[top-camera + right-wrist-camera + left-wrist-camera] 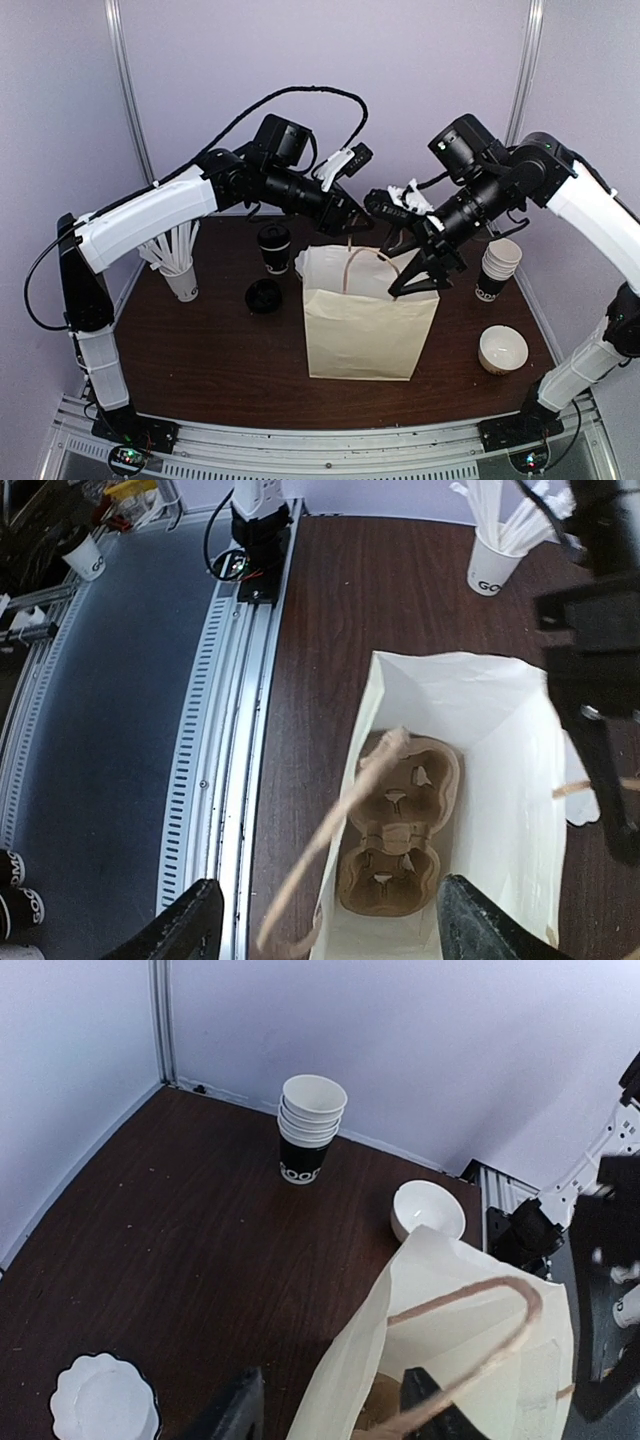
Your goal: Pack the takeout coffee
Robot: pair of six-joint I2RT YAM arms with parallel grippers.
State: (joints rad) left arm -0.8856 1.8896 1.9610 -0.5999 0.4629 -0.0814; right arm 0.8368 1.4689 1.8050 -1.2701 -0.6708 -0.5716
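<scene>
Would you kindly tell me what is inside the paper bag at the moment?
From the right wrist view, the paper bag holds a brown cardboard cup carrier lying flat on its bottom, with no cup in its slots. Whatever lies beneath the carrier is covered.

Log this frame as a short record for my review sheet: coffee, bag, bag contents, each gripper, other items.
coffee: takeout coffee, lid on, standing outside the bag at its left rear, not held
bag: paper bag, upright, mouth open
in bag: cup carrier, slots empty
left gripper: open, at the bag's rim
right gripper: open, over the bag's mouth
other: stack of cups, cup of straws, loose black lid, white bowl
</scene>
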